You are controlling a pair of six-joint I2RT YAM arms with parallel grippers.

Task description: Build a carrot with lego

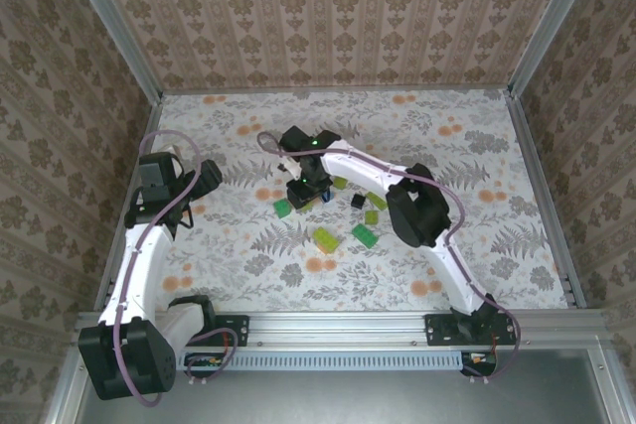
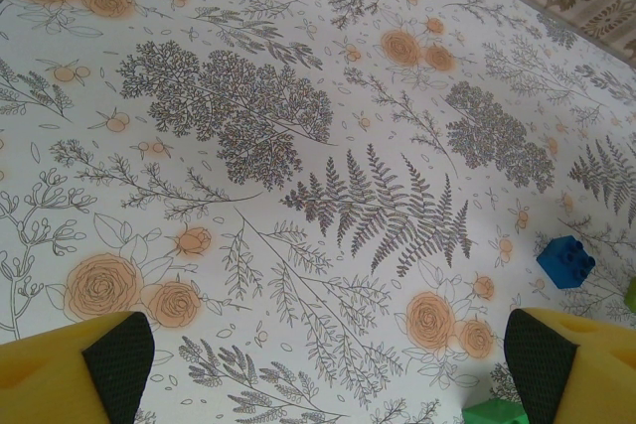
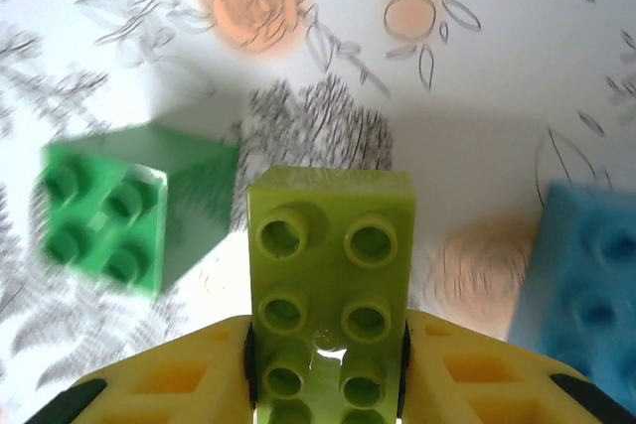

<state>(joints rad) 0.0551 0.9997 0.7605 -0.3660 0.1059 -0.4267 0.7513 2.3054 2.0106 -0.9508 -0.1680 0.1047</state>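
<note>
Status on the right: pinching a light green brick (image 3: 330, 265) between the yellow fingers (image 3: 169, 384) of the right gripper (image 3: 328, 359), pressing on both of its long sides, with the studs facing the wrist camera. Hanging over the flowered table (image 3: 497, 67) near its middle, with a dark green brick (image 3: 104, 220) just to one side and a blue brick (image 3: 586, 275) just to the other, touching neither. Not showing clearly whether lifting the held brick or resting it on the surface. Leaving the other lego (image 1: 365, 235) lying scattered close around in the overhead view: light green and dark green pieces and one black brick (image 1: 358, 201). Status on the left: keeping the left gripper (image 2: 333, 374) spread wide and grasping nothing, hovering over bare flowered surface, well to the left of the scattered pieces.
</note>
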